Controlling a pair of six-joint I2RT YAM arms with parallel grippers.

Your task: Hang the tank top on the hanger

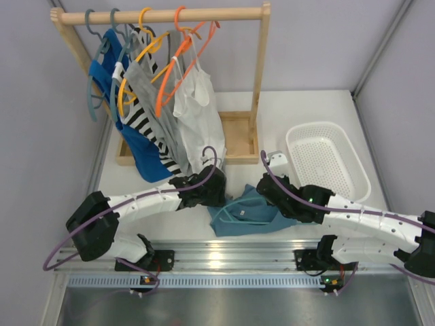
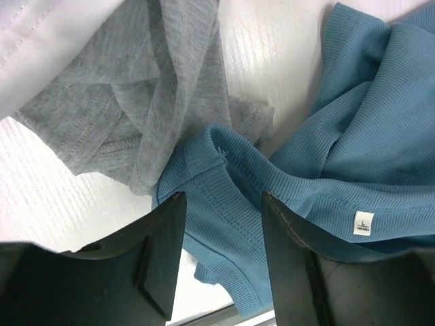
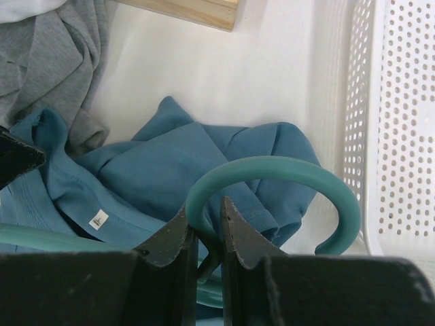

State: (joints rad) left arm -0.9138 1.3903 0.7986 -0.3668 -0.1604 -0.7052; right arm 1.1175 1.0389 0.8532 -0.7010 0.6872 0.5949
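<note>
Overhead camera: behind the arm bases, looking steeply down over the whole counter (image 1: 306, 109). Wrist cameras: close range, sighting down past the left claw (image 2: 223, 200) and right claw (image 3: 204, 210). All three share the tank top (image 1: 245, 216).

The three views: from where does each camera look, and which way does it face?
Top external: above and behind the bases, facing down at the table; left arm and right arm show.
Left wrist: on the left arm, facing down at the tank top; left gripper open.
Right wrist: facing down; right gripper shut on the hanger.
Both wrist views share the tank top's white label.
</note>
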